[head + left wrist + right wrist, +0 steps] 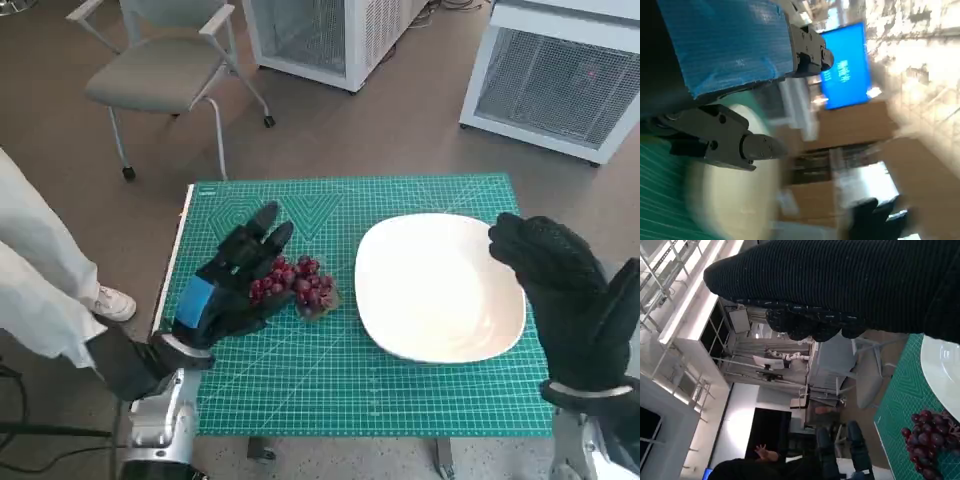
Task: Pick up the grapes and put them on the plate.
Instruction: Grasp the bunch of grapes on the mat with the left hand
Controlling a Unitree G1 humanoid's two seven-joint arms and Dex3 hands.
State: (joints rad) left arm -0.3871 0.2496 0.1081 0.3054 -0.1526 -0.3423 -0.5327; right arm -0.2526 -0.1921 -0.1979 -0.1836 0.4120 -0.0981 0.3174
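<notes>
— Green tabletop (400, 400): where are the grapes (298, 284)?
— Beside the plate (440, 285), below my left hand (232, 285), fingers spread.
— Handling?
— Soft, loose; I'd cup underneath. Right hand (565, 300) empty.

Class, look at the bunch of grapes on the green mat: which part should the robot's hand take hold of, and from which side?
Probably the bunch's middle, from above. The grapes lie as a low, loose heap flat on the mat, and the left hand is still well above them.
</notes>
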